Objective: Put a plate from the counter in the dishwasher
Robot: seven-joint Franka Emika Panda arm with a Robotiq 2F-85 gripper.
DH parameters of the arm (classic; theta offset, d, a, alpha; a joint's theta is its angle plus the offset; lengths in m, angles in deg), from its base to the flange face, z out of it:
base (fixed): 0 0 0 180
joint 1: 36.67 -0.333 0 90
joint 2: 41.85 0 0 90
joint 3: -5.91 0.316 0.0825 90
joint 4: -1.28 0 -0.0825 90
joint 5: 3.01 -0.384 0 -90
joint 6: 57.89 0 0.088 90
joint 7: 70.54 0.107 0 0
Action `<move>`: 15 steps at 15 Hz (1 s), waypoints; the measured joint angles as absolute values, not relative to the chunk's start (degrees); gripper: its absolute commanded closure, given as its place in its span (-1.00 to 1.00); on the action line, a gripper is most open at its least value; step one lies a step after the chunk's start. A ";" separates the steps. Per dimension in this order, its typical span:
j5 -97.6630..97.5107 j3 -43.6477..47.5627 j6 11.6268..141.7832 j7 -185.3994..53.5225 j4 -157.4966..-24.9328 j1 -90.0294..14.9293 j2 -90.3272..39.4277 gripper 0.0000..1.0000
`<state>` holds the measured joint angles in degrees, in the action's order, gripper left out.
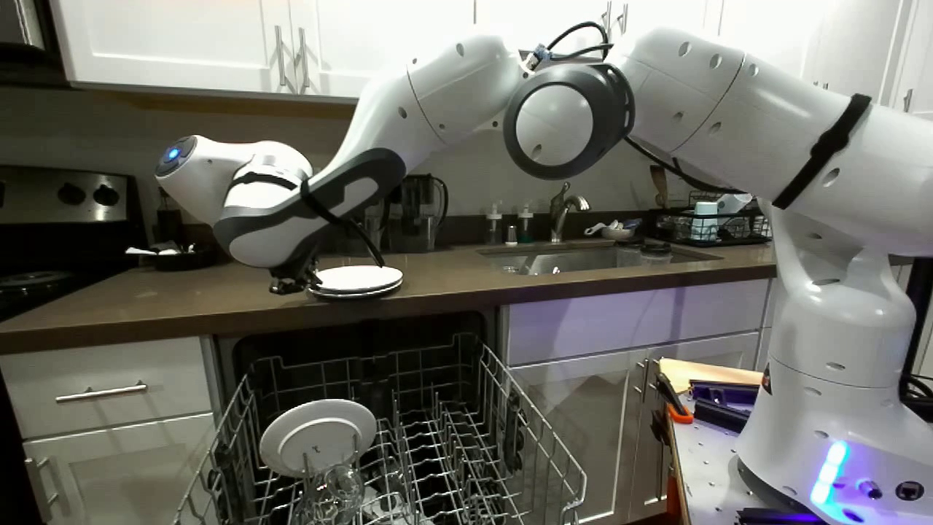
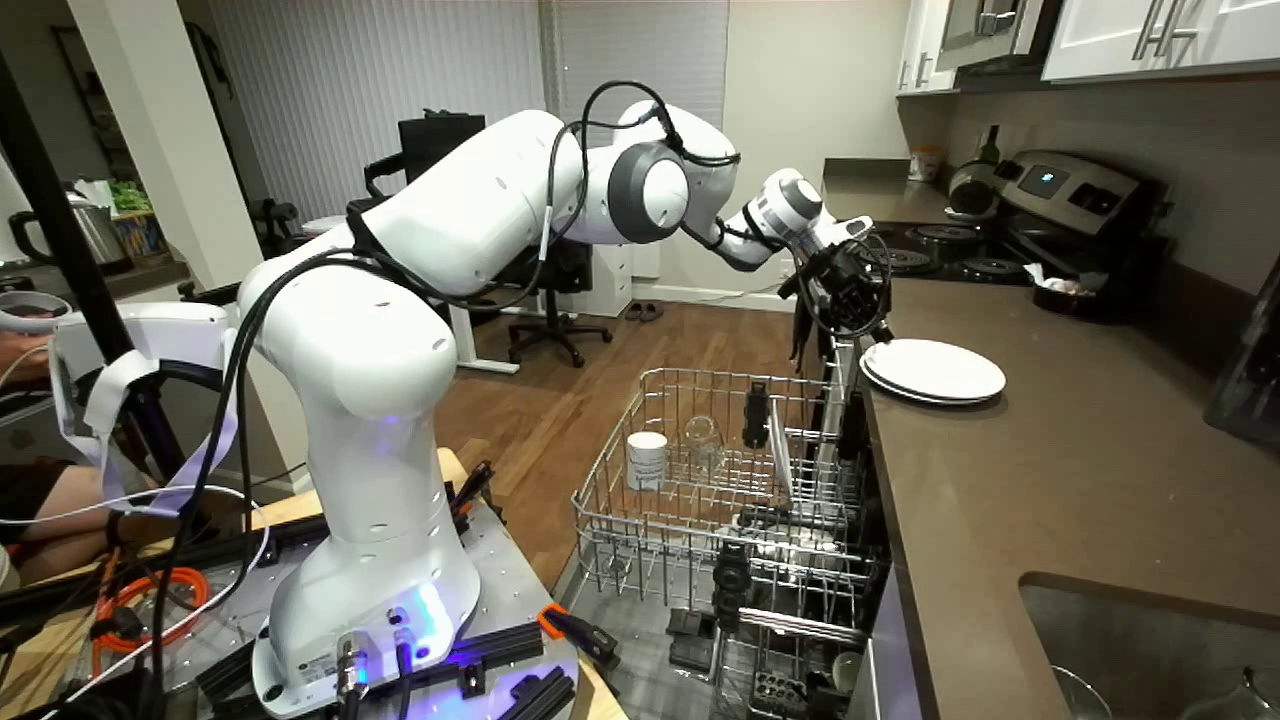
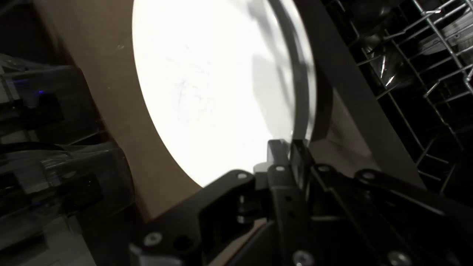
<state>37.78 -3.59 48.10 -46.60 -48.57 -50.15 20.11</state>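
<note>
Gripper (image 3: 289,144) nearly closed, apparently pinching the rim of the upper plate (image 3: 214,92) just ahead. Lower plate (image 3: 311,85), directly beneath, could drag along if also nipped. Counter (image 2: 1010,480) below carries both; a shallow grip risks slippage. Dishwasher (image 1: 357,334), farther below, could snag a tilted rim.

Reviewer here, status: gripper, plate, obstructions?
Gripper shut on top plate. It lies over lower plate on counter, not yet loaded. Possible crowding: racked plate and glasses in dishwasher rack.
</note>
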 measured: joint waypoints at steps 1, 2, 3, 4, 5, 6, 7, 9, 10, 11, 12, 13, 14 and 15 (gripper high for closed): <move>37.75 -3.55 48.19 -46.58 -48.63 -50.14 20.11 0.85; 37.73 -3.51 48.27 -46.58 -48.67 -50.12 20.10 0.84; 37.73 -3.46 48.33 -46.57 -48.69 -50.09 20.10 0.86; 37.72 -3.40 48.38 -46.57 -48.70 -50.06 20.10 0.86; 37.72 -3.32 48.43 -46.57 -48.70 -50.02 20.10 0.85; 37.72 -3.28 48.45 -46.57 -48.70 -50.01 20.10 0.84; 37.72 -3.28 48.47 -46.57 -48.69 -50.01 20.10 0.84; 37.72 -3.27 48.55 -46.57 -48.69 -50.01 20.10 0.85; 37.72 -3.24 48.65 -46.57 -48.69 -50.01 20.10 0.85; 37.72 -3.22 48.75 -46.57 -48.68 -50.01 20.10 0.85; 37.72 -3.20 48.81 -46.57 -48.67 -50.01 20.09 0.85; 37.72 -3.19 48.87 -46.57 -48.67 -50.01 20.08 0.85; 37.72 -3.17 48.95 -46.57 -48.66 -50.01 20.07 0.61; 37.72 -3.15 49.01 -46.57 -48.65 -50.01 20.07 0.31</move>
